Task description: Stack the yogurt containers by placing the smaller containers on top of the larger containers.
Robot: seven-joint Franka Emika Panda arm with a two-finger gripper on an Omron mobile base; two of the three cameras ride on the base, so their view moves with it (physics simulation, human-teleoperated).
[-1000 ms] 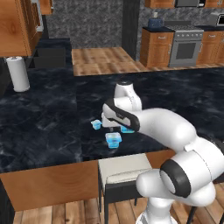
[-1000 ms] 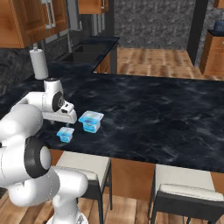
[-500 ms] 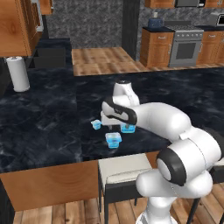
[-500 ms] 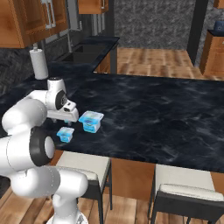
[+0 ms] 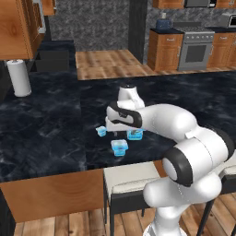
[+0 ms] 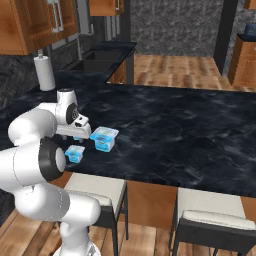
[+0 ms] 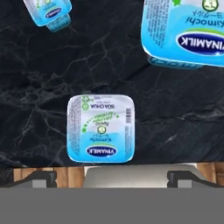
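The end effector (image 7: 112,177) hangs wide open and empty over the table (image 7: 175,109). The medium tub (image 7: 100,128) sits just above its fingertips, the big tub (image 7: 186,33) at 2 o'clock, and the tiny tub (image 7: 49,12) at 11 o'clock, all apart.

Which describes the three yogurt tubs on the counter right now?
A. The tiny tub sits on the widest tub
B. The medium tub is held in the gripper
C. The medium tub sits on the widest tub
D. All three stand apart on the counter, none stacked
D: in the hand view the medium tub, the widest tub and the tiny tub each rest separately on the dark counter, with bare counter between them.
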